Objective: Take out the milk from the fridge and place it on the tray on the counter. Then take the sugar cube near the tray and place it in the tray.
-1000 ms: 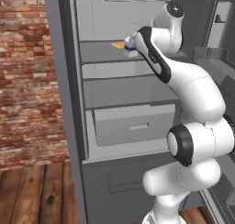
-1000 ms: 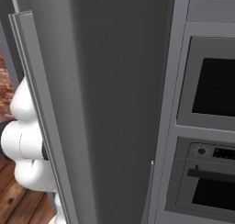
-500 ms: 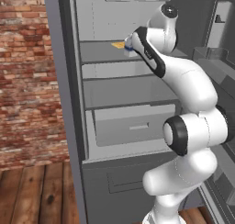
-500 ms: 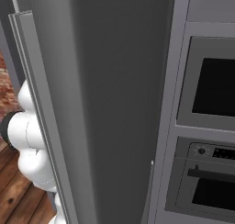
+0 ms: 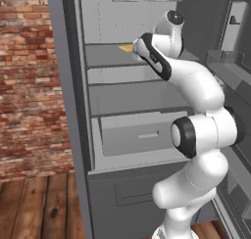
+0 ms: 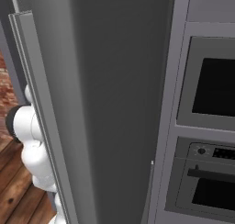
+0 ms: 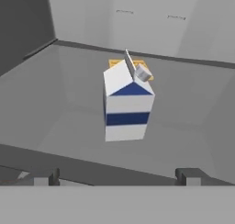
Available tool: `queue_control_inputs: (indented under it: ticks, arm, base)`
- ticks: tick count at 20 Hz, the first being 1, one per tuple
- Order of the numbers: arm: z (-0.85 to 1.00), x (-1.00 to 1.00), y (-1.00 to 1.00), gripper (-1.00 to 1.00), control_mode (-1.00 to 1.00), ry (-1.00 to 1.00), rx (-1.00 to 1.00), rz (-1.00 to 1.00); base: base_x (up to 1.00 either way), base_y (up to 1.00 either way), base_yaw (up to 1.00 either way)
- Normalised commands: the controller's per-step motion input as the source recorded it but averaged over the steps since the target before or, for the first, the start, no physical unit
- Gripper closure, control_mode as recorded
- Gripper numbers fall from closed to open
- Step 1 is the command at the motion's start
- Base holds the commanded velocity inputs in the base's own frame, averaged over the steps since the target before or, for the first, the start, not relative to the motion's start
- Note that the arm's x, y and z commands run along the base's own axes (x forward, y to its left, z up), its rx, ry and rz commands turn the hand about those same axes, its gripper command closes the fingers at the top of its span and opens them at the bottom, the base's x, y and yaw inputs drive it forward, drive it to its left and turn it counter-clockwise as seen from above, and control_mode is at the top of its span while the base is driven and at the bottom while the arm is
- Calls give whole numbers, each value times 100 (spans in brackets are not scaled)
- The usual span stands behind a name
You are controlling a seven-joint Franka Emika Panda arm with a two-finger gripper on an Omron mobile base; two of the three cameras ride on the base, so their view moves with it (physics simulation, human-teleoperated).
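Presently the milk [image 7: 127,103] stands upright on an upper shelf [image 7: 69,103] of the fridge [image 5: 73,110], ahead of the fingers [image 7: 190,176], which are spread wide and empty; over the last second the arm has reached deeper in, so grasping comes next

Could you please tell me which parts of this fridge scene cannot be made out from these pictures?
- Yellow item behind the milk: mostly hidden by the carton in the hand view; identity unclear.
- Fridge interior: blocked by its door in the right base view.
- Gripper: body cut off at the hand view's bottom edge.
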Motion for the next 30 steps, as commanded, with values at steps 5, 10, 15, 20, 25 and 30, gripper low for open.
queue_control_inputs:
  ticks: [5,10,15,20,25,30]
  arm:
    - [-6,42,0,-100,-100,0,0,0]
    - [-1,43,0,-100,-100,0,0,0]
    - [-1,39,0,-100,-100,0,0,0]
    - [0,31,0,-100,-100,0,0,0]
    - [-5,28,0,-100,-100,0,0,0]
    - [-7,22,0,-100,-100,0,0,0]
  base:
    - [0,0,0]
    - [0,0,0]
    - [0,0,0]
    - [0,0,0]
    - [0,0,0]
    - [0,0,0]
